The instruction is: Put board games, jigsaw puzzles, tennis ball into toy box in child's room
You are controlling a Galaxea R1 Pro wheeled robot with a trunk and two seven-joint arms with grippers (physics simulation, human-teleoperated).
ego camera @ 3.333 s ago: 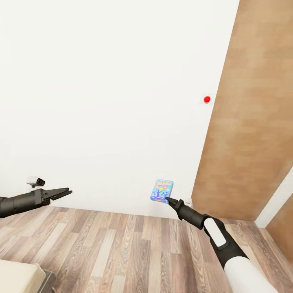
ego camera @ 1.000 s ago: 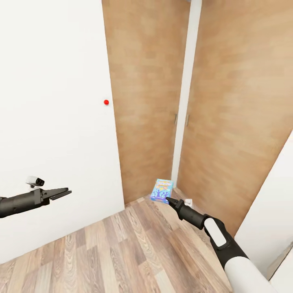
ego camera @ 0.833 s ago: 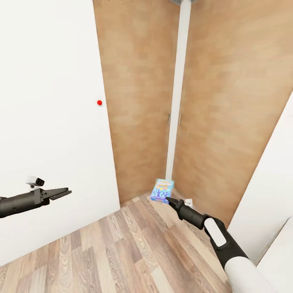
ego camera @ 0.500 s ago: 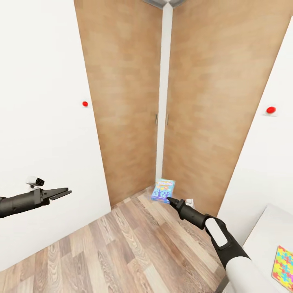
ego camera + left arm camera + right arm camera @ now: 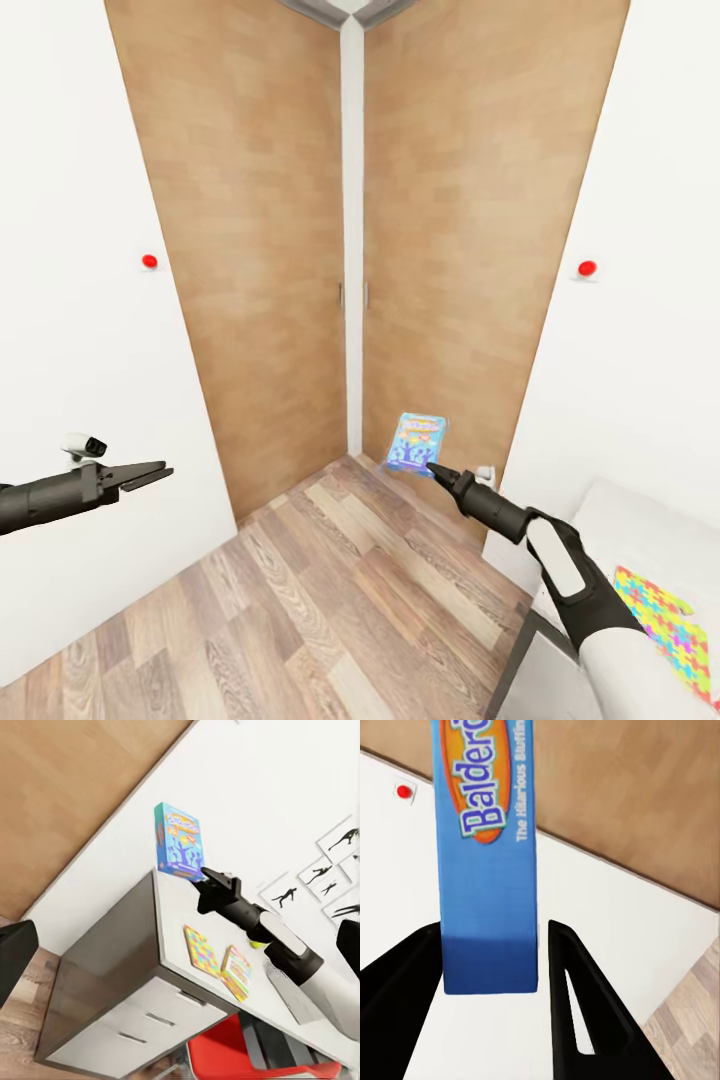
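Observation:
My right gripper (image 5: 434,467) is shut on the lower edge of a small blue board game (image 5: 418,443), held upright in the air in front of the wooden doors. Its printed face (image 5: 487,870) stands between the black fingers (image 5: 577,982). The left wrist view looks across at the same box (image 5: 178,842), above the end of the pale table (image 5: 161,911). Two jigsaw puzzles (image 5: 200,951) (image 5: 237,972) lie flat on the top, with the tennis ball (image 5: 257,943) behind the right arm. The grey toy box (image 5: 289,994) is partly hidden by that arm. My left gripper (image 5: 152,471) is open and empty.
Wooden wardrobe doors (image 5: 270,250) fill the corner ahead, with white walls on both sides. The table's corner (image 5: 600,510) reaches in at the lower right with a puzzle sheet (image 5: 660,620) on it. A red chair (image 5: 225,1057) stands under the table. Plank floor (image 5: 330,600) lies ahead.
The head view has swung right, bringing the corner doors to the centre and the table with a puzzle into sight. The right gripper has lifted the blue box slightly. The left arm holds still.

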